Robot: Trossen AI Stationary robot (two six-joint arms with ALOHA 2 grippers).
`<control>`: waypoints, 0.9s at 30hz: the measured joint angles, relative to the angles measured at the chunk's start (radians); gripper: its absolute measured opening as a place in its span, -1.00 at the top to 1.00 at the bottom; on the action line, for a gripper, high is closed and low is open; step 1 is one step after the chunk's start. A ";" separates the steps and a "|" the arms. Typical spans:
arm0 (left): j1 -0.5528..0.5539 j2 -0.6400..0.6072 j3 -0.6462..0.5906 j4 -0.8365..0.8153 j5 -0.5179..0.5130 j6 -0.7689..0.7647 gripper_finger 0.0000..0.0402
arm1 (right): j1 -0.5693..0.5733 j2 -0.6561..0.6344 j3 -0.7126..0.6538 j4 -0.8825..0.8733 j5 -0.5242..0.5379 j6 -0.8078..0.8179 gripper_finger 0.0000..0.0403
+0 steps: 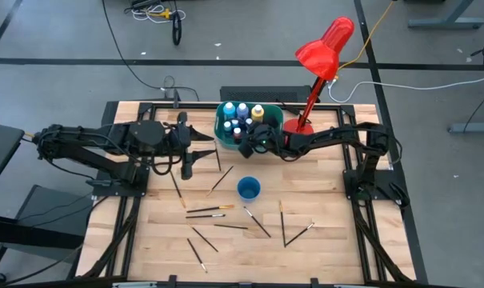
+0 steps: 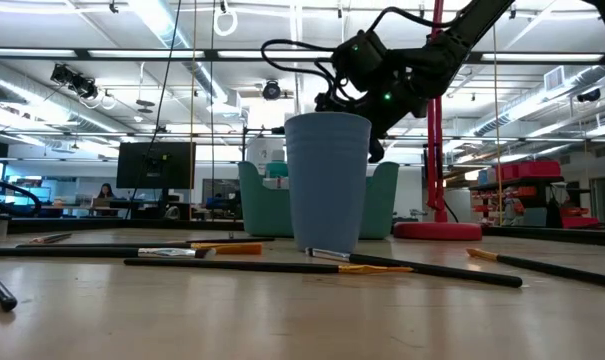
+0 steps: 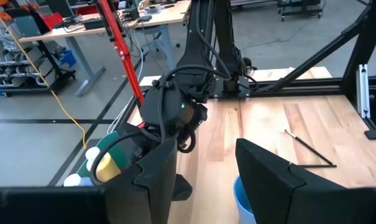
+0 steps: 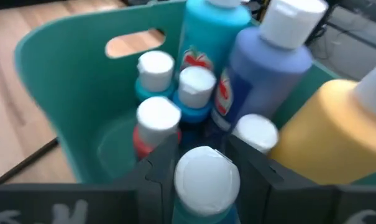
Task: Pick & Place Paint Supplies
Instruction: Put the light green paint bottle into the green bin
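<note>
Right wrist view: the right end effector (image 4: 203, 163) straddles a white-capped bottle (image 4: 206, 180) inside the tub (image 4: 69, 93), fingers closed on it. Light, rigid, slick plastic; grip below the cap.

The wooden table (image 1: 322, 240) carries scattered paintbrushes (image 1: 206, 211), a blue cup (image 1: 249, 189), a teal tub (image 1: 222, 128) and a red lamp (image 1: 298, 126).

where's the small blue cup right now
In the high view the small blue plastic cup stands upright mid-table, just in front of the teal rectangular tub, with thin paintbrushes scattered around it.
</note>
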 joint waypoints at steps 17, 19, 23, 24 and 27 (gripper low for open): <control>0.000 0.000 0.000 -0.001 0.000 0.004 0.12 | -0.028 0.037 0.002 -0.021 -0.094 0.026 0.42; 0.000 0.000 0.000 -0.001 0.000 0.017 0.12 | -0.030 0.042 0.003 -0.014 -0.093 0.021 0.41; 0.000 0.000 0.000 -0.002 0.000 0.016 0.12 | -0.031 0.044 0.003 -0.010 -0.098 -0.021 0.38; 0.000 0.000 0.000 -0.002 0.000 0.016 0.12 | -0.030 0.045 0.003 -0.004 -0.099 -0.033 0.36; 0.000 0.000 0.000 -0.004 0.000 0.016 0.12 | -0.031 0.049 -0.001 0.015 -0.105 -0.037 0.29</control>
